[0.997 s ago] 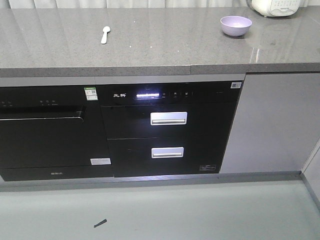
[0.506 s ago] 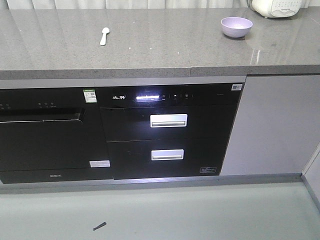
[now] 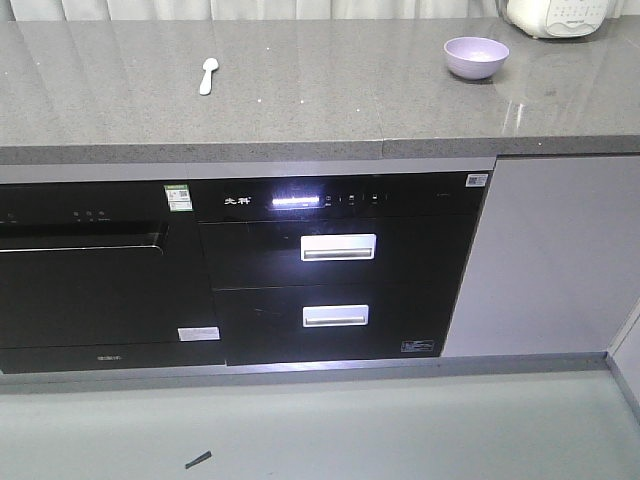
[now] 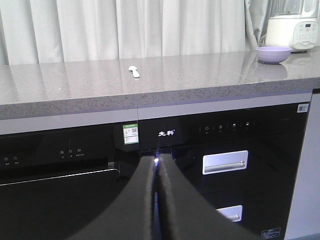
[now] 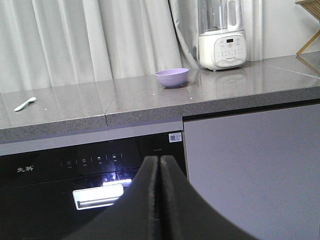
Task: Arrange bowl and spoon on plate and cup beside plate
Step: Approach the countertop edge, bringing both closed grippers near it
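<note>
On speckled stone countertop [image 3: 300, 100], smooth round bowl [image 3: 476, 56]

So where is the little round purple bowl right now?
In the front view, the small round lavender bowl sits at the right of the grey stone countertop, just left of the white appliance.

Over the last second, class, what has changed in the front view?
Only the view: everything slid slightly down the picture, so the camera moved. The spoon and bowl kept their places on the counter; nothing was taken hold of or let go.
</note>
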{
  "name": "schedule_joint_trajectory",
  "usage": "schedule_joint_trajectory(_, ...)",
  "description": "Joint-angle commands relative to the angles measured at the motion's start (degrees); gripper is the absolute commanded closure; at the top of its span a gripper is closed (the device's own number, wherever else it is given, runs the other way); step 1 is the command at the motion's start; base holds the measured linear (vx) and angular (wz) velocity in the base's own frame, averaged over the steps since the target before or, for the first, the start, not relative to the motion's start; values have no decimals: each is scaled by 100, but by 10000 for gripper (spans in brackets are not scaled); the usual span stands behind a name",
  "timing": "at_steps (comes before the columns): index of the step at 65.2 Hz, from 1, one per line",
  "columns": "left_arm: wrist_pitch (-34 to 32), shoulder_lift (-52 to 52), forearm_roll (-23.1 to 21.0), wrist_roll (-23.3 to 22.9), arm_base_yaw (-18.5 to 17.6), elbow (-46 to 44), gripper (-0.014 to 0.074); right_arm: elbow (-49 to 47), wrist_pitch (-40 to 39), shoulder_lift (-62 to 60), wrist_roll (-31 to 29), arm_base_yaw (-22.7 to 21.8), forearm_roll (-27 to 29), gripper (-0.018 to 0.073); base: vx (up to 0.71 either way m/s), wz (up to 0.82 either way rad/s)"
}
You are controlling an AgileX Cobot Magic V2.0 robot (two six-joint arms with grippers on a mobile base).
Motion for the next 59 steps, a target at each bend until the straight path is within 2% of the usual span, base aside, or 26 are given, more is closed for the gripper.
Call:
schedule_joint_trajectory(1, -418, -98, -71, 11, 7, 143, 603, 81, -430, -60, -50, -24, -17, 564, 5, 0)
schedule_joint_trajectory(59, -418, -98, -71, 11, 7, 143, 603, 81, -430, -60, -50, -24, -17, 564, 6, 1)
